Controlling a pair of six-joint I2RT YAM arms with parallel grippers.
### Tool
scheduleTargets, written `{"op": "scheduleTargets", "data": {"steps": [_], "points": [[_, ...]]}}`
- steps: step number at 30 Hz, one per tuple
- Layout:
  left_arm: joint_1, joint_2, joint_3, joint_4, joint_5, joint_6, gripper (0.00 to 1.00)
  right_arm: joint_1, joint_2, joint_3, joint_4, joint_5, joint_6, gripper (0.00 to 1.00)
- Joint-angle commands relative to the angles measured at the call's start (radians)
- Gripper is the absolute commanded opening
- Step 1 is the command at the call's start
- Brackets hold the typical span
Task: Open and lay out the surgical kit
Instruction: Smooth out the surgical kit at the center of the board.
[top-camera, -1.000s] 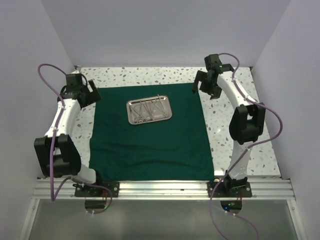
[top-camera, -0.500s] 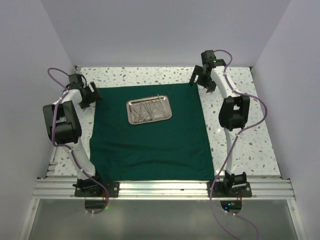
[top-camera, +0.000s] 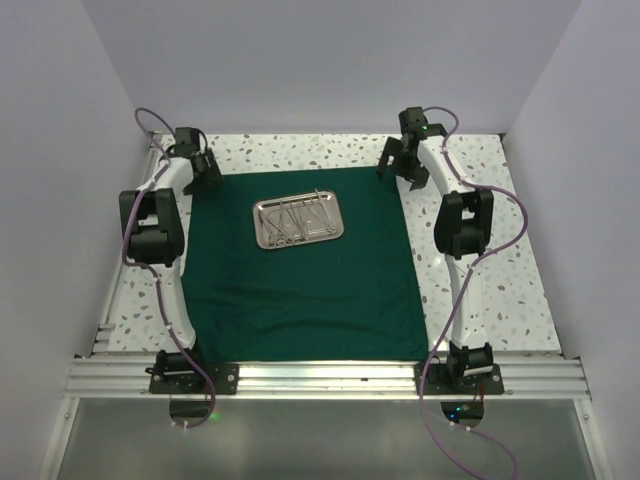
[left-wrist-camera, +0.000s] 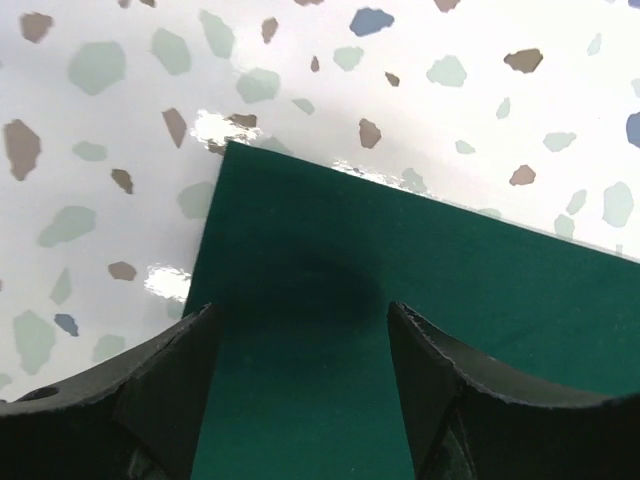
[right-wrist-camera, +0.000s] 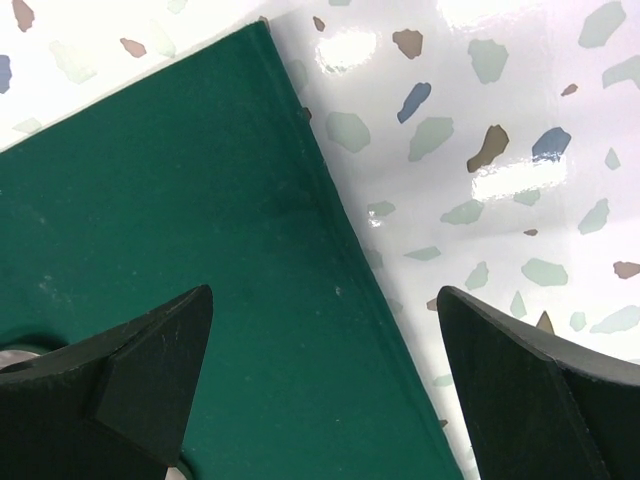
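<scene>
The dark green cloth wrap (top-camera: 300, 290) lies spread flat on the table. On its far half sits the small steel tray (top-camera: 340, 215), holding several slim silver instruments (top-camera: 295, 220). My left gripper (top-camera: 203, 175) hangs over the cloth's far left corner (left-wrist-camera: 232, 150). It is open, both fingers (left-wrist-camera: 160, 390) straddling bare green cloth (left-wrist-camera: 400, 260). My right gripper (top-camera: 395, 165) is at the far right corner, wide open. The cloth's right edge (right-wrist-camera: 340, 260) runs between its fingertips (right-wrist-camera: 150, 350), one over cloth (right-wrist-camera: 150, 180), the other over table. Neither holds anything.
The speckled white tabletop (top-camera: 480, 280) shows as strips around the cloth. White walls close in at the left, right and back. An aluminium rail (top-camera: 320, 378) with both arm bases runs along the near edge. Purple cables (top-camera: 520, 215) loop off both arms.
The left arm has swung from the table's left side to the cloth's far left corner, its jaws narrowing a little. The right arm has reached slightly further back and left.
</scene>
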Motion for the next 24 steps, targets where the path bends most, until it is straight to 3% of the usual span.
{"op": "scheduleTargets", "data": {"steps": [1,9,17,24], "points": [[0.0,0.042,0.095,-0.081,0.018,-0.005,0.71,0.001,-0.024,0.005,0.029,-0.042,-0.024,0.98],[-0.01,0.125,0.23,-0.193,-0.12,-0.089,0.77,-0.004,-0.04,-0.035,0.043,-0.079,-0.023,0.98],[-0.027,0.119,0.245,-0.206,-0.216,-0.089,0.78,-0.022,-0.024,-0.017,0.052,-0.134,-0.003,0.98],[-0.029,0.261,0.386,-0.34,-0.216,-0.115,0.67,-0.068,0.055,0.057,0.066,-0.164,0.016,0.99]]}}
